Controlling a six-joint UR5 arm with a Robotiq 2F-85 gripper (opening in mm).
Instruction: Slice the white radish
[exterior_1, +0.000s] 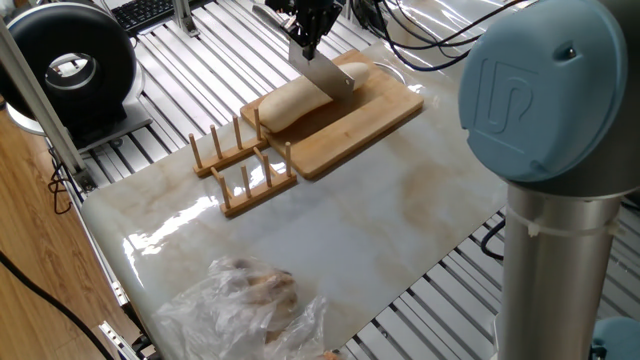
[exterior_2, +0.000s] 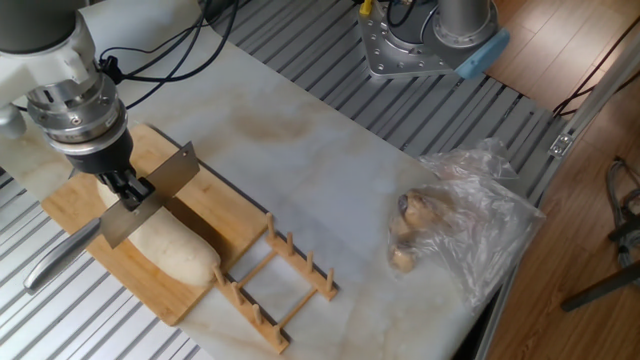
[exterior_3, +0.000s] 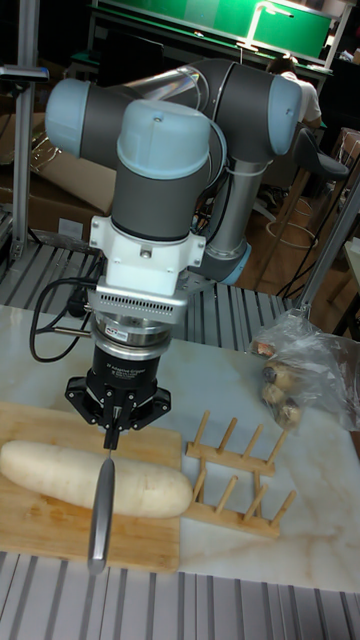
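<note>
The white radish (exterior_3: 55, 472) lies lengthwise on the wooden board (exterior_3: 40, 535), one long cream piece. My gripper (exterior_3: 110, 413) hangs right above it, shut on the top of a flat steel knife (exterior_3: 99, 505). The blade stands edge-down across the radish, right of its middle in the tall view; how deep it sits I cannot tell. In the other fixed view the knife (exterior_2: 150, 190) crosses the radish (exterior_2: 175, 250) below the gripper (exterior_2: 131, 190). From one fixed view, the radish (exterior_1: 288, 103) lies on the board (exterior_1: 375, 118) with the knife (exterior_1: 328, 76) over it.
A wooden dish rack (exterior_2: 275, 285) stands right by the radish's end, at the board's edge. A clear plastic bag (exterior_2: 450, 220) with brownish contents lies farther along the marble top. A metal handle (exterior_2: 58, 258) sticks out beside the board. The arm's base (exterior_2: 425, 40) is at the table's far side.
</note>
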